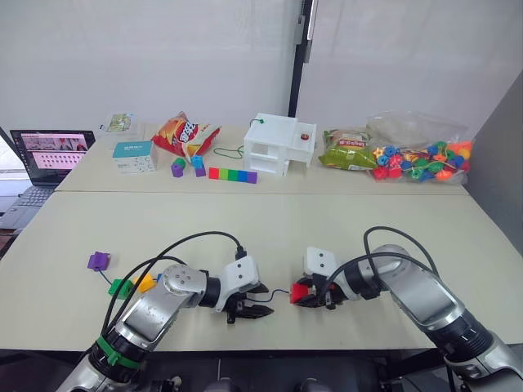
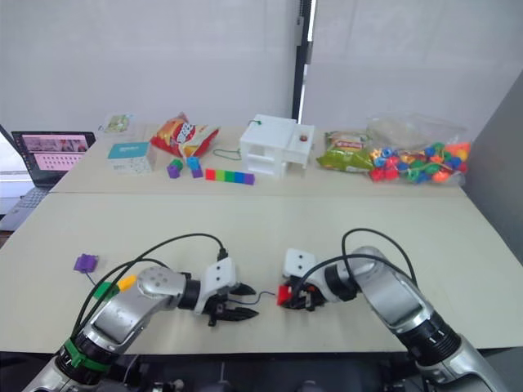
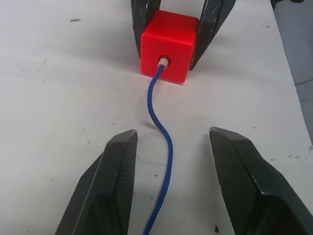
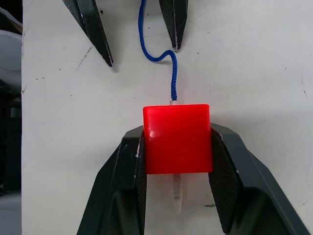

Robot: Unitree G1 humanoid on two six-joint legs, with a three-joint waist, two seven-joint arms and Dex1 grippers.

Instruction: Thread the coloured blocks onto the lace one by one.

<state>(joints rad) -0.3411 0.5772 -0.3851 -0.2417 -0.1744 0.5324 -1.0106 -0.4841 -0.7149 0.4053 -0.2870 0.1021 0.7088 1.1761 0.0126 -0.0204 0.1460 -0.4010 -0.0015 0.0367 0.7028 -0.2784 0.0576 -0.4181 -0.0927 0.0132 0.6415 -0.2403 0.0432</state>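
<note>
My right gripper (image 4: 177, 147) is shut on the red block (image 4: 177, 138), which rests on the table near the front edge. The dark-blue lace (image 3: 159, 117) enters the block's hole, and its pale stiff tip (image 4: 177, 198) pokes out the far side between the right fingers. My left gripper (image 3: 171, 186) is open and faces the block. The lace lies loose on the table between its fingers (image 3: 110, 186). At the front left are the purple block (image 1: 99, 260), the green block (image 1: 121, 287) and the yellow block (image 1: 145, 282), beside my left forearm.
On the far table stand a rainbow bar (image 1: 233, 174) with a few loose cubes (image 1: 197, 162) beside it, a chip bag (image 1: 184, 135), a white box (image 1: 278, 143), a teal box (image 1: 133, 155), a bag of beads (image 1: 421, 159) and a laptop (image 1: 49, 155).
</note>
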